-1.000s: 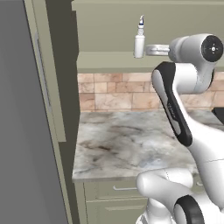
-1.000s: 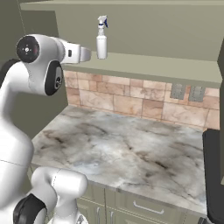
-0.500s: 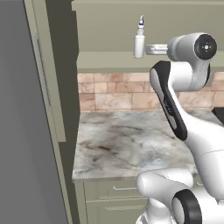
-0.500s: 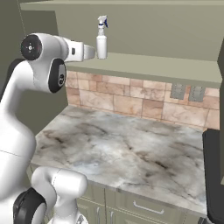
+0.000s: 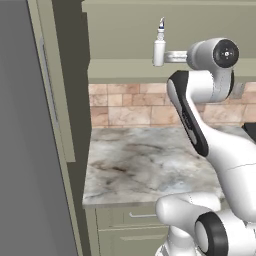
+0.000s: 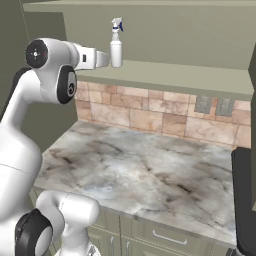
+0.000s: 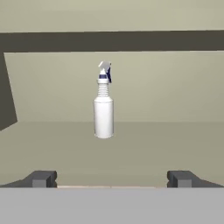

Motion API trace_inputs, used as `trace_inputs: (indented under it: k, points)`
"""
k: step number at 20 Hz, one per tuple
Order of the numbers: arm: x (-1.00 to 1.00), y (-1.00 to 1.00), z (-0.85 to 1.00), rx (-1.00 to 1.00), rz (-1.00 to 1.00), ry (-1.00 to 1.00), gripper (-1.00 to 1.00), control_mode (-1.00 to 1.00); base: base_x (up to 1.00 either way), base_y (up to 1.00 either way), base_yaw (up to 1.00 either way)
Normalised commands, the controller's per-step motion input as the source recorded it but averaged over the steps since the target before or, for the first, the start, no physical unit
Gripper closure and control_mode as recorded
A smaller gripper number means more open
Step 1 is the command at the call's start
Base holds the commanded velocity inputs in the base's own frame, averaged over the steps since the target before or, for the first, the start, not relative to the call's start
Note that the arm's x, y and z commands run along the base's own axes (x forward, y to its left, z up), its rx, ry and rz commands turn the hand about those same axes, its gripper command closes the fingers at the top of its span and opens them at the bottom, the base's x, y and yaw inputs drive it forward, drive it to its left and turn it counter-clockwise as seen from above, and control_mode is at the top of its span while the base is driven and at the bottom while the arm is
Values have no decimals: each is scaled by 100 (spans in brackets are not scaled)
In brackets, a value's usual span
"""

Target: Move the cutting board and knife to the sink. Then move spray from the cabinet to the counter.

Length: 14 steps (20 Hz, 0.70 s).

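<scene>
The spray (image 7: 103, 118) is a slim white bottle with a white-and-blue trigger nozzle. It stands upright on the shelf of the sage-green cabinet (image 6: 175, 75). My gripper (image 7: 111, 179) is open and level with the bottle, a short way in front of it, with nothing between its fingers. In the left base view the gripper (image 5: 165, 56) reaches in from the right, its tip right beside the spray (image 5: 159, 50). From the right base view the gripper (image 6: 105, 59) comes in from the left, close to the spray (image 6: 116, 50). The counter (image 5: 150, 160) lies bare below. The cutting board, knife and sink are out of view.
A tall grey fridge (image 5: 25, 150) fills the left side, with a green panel (image 5: 65, 85) beside it. The black stovetop (image 6: 245, 200) borders the counter (image 6: 140, 170) on the right. Tan tiles and two wall outlets (image 6: 214, 106) line the back wall.
The arm has stretched forward, bringing the hand closer to the spray on the shelf. The jaws have stayed open and the bottle has not moved.
</scene>
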Motion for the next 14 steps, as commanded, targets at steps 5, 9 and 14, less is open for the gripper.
trace_inputs:
  k: [5,9,14]
  points:
    - [14,0,-5,0,0,0,-100,-100,0,0,0]
    - [18,0,-1,0,0,0,-100,-100,0,0,0]
    - [18,1,0,0,0,0,-100,-100,0,0,0]
